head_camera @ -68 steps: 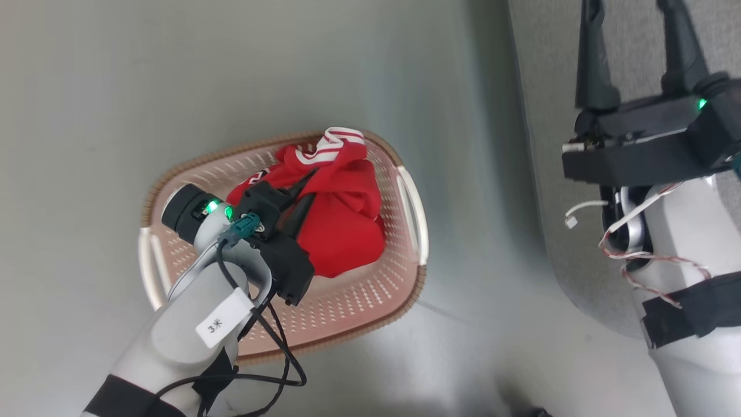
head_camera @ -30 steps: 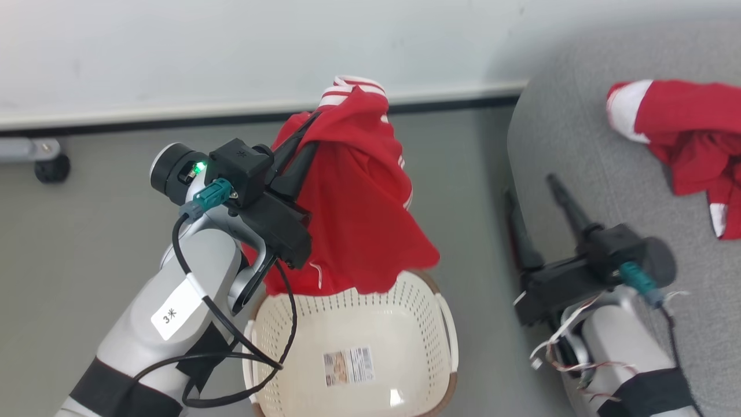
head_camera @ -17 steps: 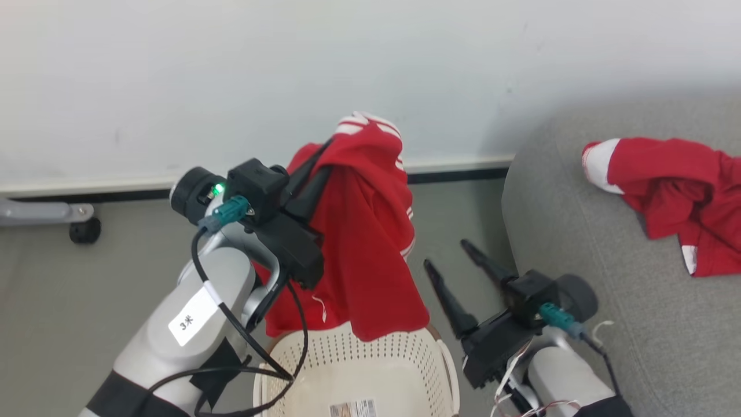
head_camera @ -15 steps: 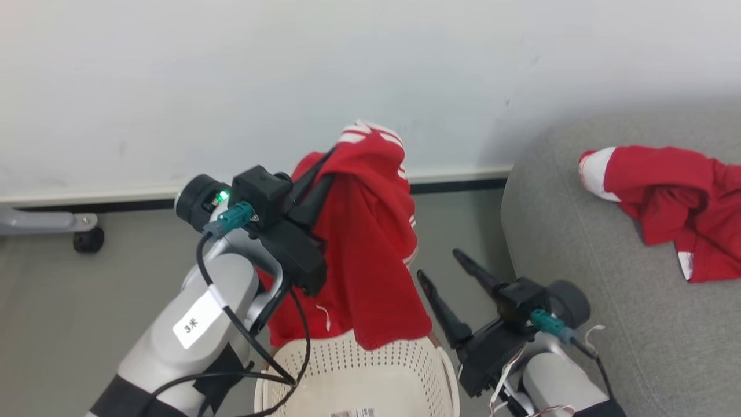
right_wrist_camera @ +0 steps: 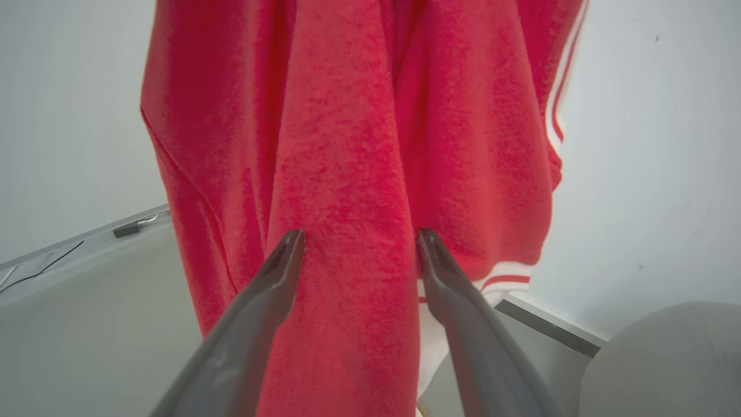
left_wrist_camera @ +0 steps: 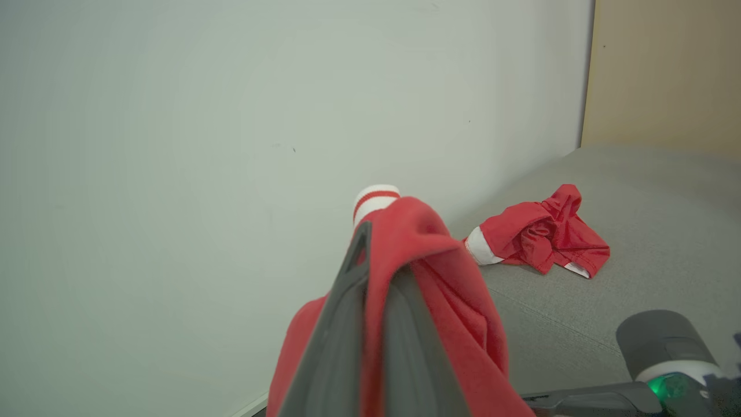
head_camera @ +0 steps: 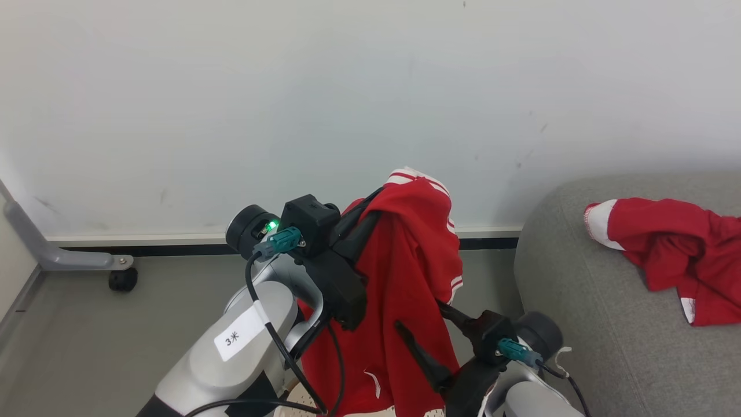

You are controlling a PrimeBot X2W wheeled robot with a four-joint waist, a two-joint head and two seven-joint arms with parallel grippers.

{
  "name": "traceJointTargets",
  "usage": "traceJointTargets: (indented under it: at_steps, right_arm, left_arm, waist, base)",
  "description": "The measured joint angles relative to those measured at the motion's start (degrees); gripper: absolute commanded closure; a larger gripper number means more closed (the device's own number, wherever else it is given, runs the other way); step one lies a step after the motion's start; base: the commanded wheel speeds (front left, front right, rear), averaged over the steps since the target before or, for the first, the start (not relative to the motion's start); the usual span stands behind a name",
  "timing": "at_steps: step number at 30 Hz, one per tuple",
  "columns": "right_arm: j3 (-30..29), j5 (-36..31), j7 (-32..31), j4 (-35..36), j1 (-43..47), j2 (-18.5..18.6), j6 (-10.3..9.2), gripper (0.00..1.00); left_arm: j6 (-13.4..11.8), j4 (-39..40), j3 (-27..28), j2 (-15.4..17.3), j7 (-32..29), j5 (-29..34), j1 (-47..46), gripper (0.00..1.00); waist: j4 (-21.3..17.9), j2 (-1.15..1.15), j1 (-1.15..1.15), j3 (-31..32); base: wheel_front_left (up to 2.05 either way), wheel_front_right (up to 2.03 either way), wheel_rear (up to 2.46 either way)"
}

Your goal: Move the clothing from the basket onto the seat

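At the lower edge of the head view, a sliver of the basket (head_camera: 292, 407) is seen beneath the hanging cloth. Just above it, the right gripper (right_wrist_camera: 360, 233) is presented with its fingers apart and its tips against or just short of the red fabric; contact cannot be told. It is judged to be placed there to steady or gather the drape. Higher up, the left gripper (head_camera: 370, 209) is clamped on the held garment (head_camera: 405, 278) near its striped cuff, so that the cloth is hung free for carrying. Farther right, the seat (head_camera: 579, 313) is shown bearing a second garment (head_camera: 666, 249), already delivered. One transfer towards the seat is judged to be left. Behind all, a pale wall (head_camera: 289, 104) is seen.
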State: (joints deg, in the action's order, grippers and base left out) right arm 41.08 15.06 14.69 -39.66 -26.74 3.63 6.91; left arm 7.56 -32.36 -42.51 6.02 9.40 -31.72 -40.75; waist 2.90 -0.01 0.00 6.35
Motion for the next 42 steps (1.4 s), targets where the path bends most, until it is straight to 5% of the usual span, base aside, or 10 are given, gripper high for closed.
traceJointTargets:
  at_steps: [10,11,12,13,18,28,30,32,34,42]
  right_arm:
    - [9.5,7.0,0.0,1.3,-6.0,-0.1,0.16,0.0]
    - [9.9,7.6,0.0,1.2,-6.6,-0.1,0.16,0.14]
    - [10.3,8.0,0.0,1.1,-7.1,-0.1,0.15,0.54]
    - [10.6,8.5,0.0,0.9,-7.6,-0.1,0.11,0.67]
    - [12.4,11.3,-0.1,-0.1,-9.1,-0.1,-0.92,1.0]
    - [14.2,14.9,-0.1,-1.9,-10.4,-0.1,-1.57,1.0]
    - [14.1,15.3,-0.1,-2.2,-10.5,-0.1,-1.79,1.0]
    - [13.9,15.7,-0.1,-3.0,-10.8,-0.1,-1.8,1.0]
    - [12.9,16.0,-0.1,-3.9,-11.2,-0.1,-1.85,1.0]
    - [7.5,17.0,-0.1,-5.7,-13.1,0.4,-1.94,1.0]
  left_arm:
    - [0.0,3.0,-0.8,-0.3,-2.1,-0.7,1.0,1.0]
    - [0.0,3.3,-0.9,-0.3,-2.3,-0.8,1.2,1.0]
    - [0.0,3.6,-0.9,-0.2,-2.6,-0.9,1.4,1.0]
    - [0.0,3.8,-0.9,-0.2,-2.8,-0.9,1.4,1.0]
    - [-0.1,5.3,-0.6,0.1,-3.5,-1.0,1.7,1.0]
    - [-1.2,7.5,1.0,1.8,-4.6,-2.9,2.7,1.0]
    - [-1.6,7.6,1.7,2.3,-4.6,-3.4,3.6,0.59]
    - [-2.0,7.6,2.5,2.9,-4.6,-4.1,4.6,0.54]
    - [-2.4,7.7,3.3,3.5,-4.6,-4.6,5.9,0.0]
    - [-4.1,7.8,5.8,6.1,-3.2,-6.8,10.9,0.0]
  waist:
    - [3.1,0.01,0.0,1.3]
    - [3.2,0.01,0.0,1.4]
    - [3.3,0.01,0.0,1.4]
    - [3.4,0.01,0.01,1.4]
    - [3.4,0.01,0.0,1.4]
    - [1.7,0.01,0.0,1.1]
    - [1.1,0.01,0.01,1.1]
    - [0.5,0.0,0.0,1.0]
    - [-0.1,0.01,0.01,0.9]
    - [-3.4,0.01,0.0,0.7]
  base:
    - [0.0,0.0,0.0]
    - [0.0,0.0,0.0]
    - [0.0,0.0,0.0]
    - [0.0,0.0,0.0]
    - [0.0,0.0,0.0]
    - [0.0,0.0,0.0]
    - [0.0,0.0,0.0]
    - [0.0,0.0,0.0]
    - [0.0,0.0,0.0]
    - [0.0,0.0,0.0]
